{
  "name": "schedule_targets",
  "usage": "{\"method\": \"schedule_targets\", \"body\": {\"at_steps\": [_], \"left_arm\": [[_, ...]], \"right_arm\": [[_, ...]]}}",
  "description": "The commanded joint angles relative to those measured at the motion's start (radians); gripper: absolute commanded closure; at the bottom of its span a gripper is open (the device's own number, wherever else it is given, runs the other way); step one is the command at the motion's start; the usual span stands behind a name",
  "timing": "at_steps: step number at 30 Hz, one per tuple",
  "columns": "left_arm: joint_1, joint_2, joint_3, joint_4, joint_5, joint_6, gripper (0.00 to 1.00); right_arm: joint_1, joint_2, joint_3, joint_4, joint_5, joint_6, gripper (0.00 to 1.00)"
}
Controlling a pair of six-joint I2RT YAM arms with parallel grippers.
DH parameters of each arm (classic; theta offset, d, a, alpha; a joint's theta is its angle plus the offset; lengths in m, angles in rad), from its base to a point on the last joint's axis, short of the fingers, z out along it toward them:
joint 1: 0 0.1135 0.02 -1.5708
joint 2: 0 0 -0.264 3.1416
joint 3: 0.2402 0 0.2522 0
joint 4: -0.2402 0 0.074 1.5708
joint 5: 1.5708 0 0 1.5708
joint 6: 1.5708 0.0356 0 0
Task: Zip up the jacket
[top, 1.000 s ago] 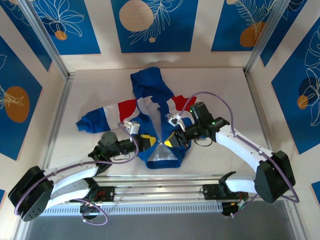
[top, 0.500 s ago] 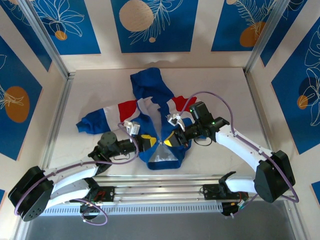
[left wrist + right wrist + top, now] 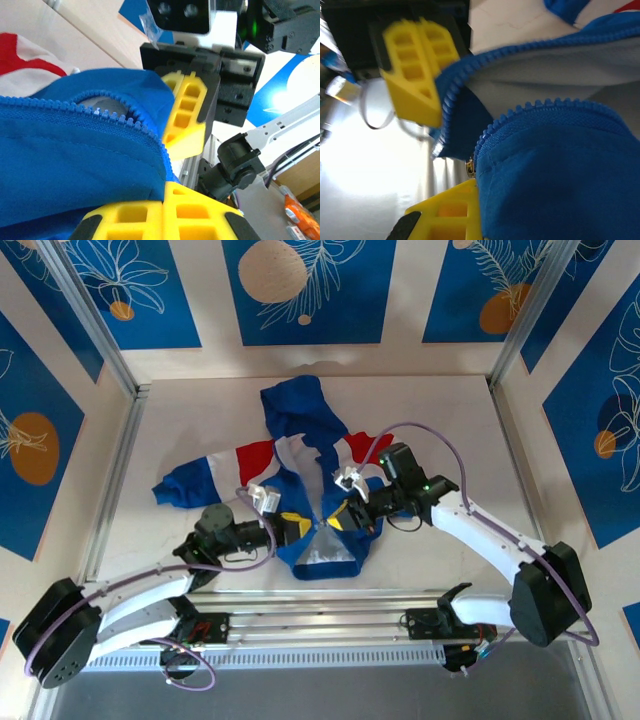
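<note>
Royal-blue jacket with red and white sleeve bands, grey lining, blue zipper teeth; yellow gripper fingers on black mounts; white arms, purple cables; blue wall panels bearing white leaf outlines, orange discs.

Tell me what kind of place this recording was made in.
Probably a purpose-built robot test cell: a pale table fenced by aluminium posts, printed blue wall panels around it, and a left arm and right arm bolted to a rail at its near edge, holding a jacket.
</note>
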Motion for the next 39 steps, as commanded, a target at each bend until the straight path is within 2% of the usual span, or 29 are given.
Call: {"method": "schedule_targets", "body": {"at_steps": [1,3,8,13,21,30,34,39], "left_arm": [[-0.002,-0.077,0.012,-0.063,-0.087,0.044,1.00],[0.005,-0.113,0.018,-0.133,-0.149,0.059,1.00],[0.021,-0.147,0.021,-0.202,-0.216,0.084,1.00],[0.022,-0.100,0.047,-0.211,-0.181,0.079,1.00],[0.016,0.045,0.071,-0.084,-0.078,0.024,1.00],[-0.040,0.167,0.100,0.055,-0.032,-0.039,1.00],[-0.056,0.172,0.103,0.047,-0.042,-0.050,1.00],[-0.056,0.089,0.090,-0.046,-0.109,-0.016,1.00]], "right_arm": [[0.088,-0.078,-0.031,0.033,0.223,-0.125,1.00],[0.112,-0.112,-0.053,0.073,0.283,-0.148,1.00],[0.112,-0.150,-0.082,0.129,0.296,-0.150,1.00],[0.114,-0.164,-0.098,0.151,0.302,-0.150,1.00],[0.118,-0.167,-0.129,0.219,0.301,-0.101,1.00],[0.056,-0.149,-0.155,0.364,0.192,0.090,1.00],[0.033,-0.147,-0.174,0.434,0.170,0.150,1.00],[-0.010,-0.158,-0.187,0.456,0.066,0.202,1.00]]}}
